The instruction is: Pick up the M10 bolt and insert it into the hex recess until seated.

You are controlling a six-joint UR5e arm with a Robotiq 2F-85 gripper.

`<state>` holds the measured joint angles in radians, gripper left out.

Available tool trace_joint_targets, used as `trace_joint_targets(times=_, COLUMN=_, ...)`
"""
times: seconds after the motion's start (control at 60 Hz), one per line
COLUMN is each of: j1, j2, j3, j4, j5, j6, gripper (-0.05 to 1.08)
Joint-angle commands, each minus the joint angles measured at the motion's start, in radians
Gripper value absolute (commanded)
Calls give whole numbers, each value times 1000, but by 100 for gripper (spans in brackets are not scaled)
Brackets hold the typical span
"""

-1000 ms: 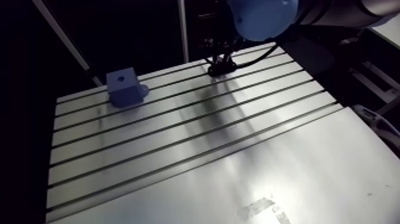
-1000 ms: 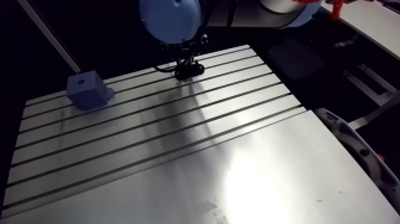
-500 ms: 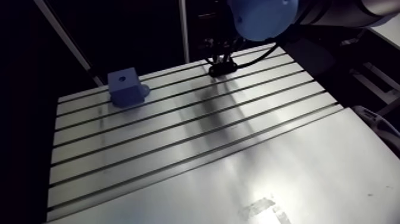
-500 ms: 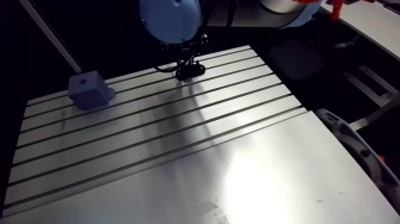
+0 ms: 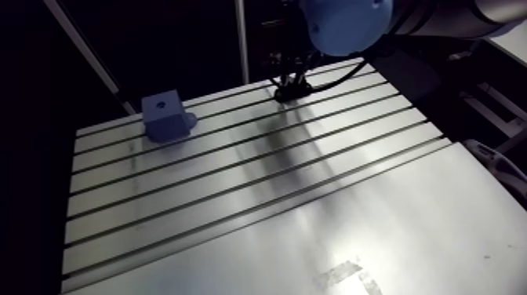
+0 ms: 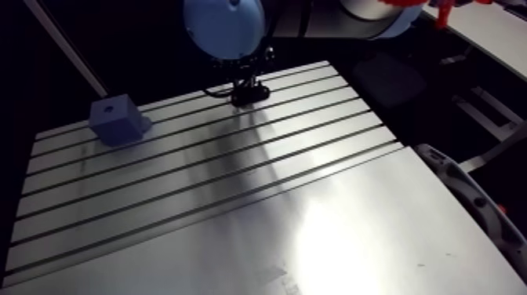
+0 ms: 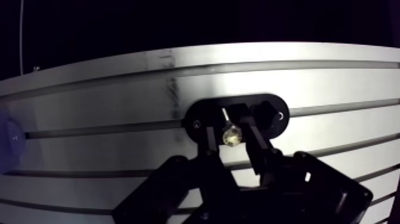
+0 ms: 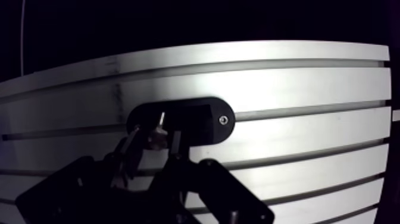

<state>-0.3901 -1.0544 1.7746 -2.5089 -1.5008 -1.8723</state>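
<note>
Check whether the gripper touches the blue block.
Apart. The arm view shows bare slotted table between the gripper and the blue block.

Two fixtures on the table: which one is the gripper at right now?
The black oval plate, where the shiny metal bolt sits at the gripper. The blue block with a hole on top stands well aside.

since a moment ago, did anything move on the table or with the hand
Nothing has visibly changed. The hand stays down at the black oval holder plate, with the shiny metal bolt right at it. The blue block with a round hole on top sits where it was on the slotted aluminium table.
</note>
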Motion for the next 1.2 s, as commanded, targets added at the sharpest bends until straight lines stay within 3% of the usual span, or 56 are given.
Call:
trace_joint_targets(times=0.017, j1=2, j2=-2, j3=1, j4=0, j5=0, j6=0, gripper=61)
trace_joint_targets(times=1.2, j1=0, j2=0, j3=-1, j4=1, j5=-2, j6=0, gripper=67)
